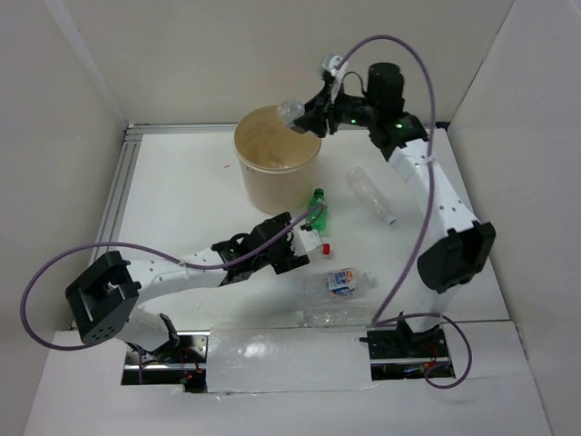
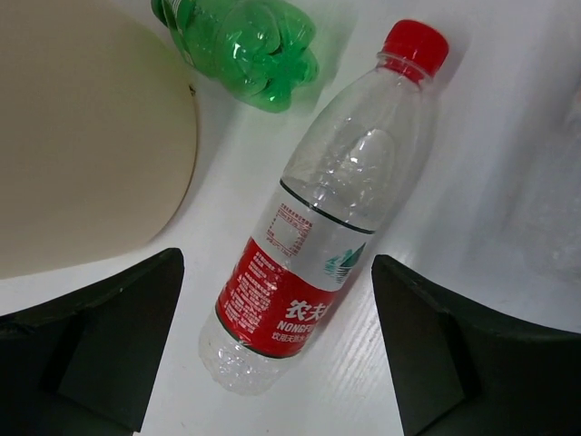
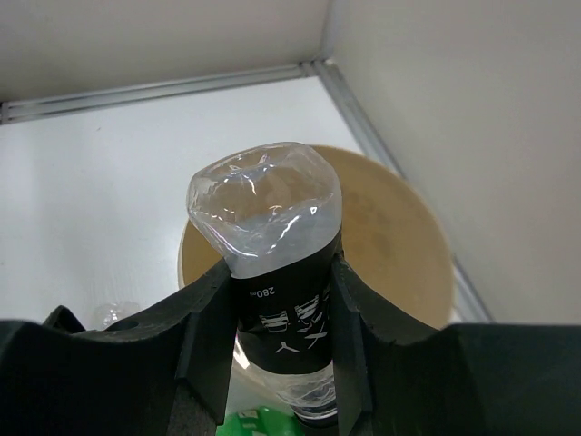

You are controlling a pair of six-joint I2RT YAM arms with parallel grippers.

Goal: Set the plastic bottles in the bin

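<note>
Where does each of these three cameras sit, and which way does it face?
Top external: fixed above and behind the arms, looking down on the table; the left arm and right arm both show.
Left wrist: looks down at a red-capped bottle lying between the open left fingers.
Right wrist: looks down past a clear bottle clamped in the right fingers into the bin.
Shared: top and left-wrist views both show the bin and green bottle.

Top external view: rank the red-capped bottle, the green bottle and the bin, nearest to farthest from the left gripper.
1. Red-capped bottle, directly under the open left gripper.
2. Green bottle, just beyond, toward the back.
3. Bin, farthest, back and slightly left.
</note>
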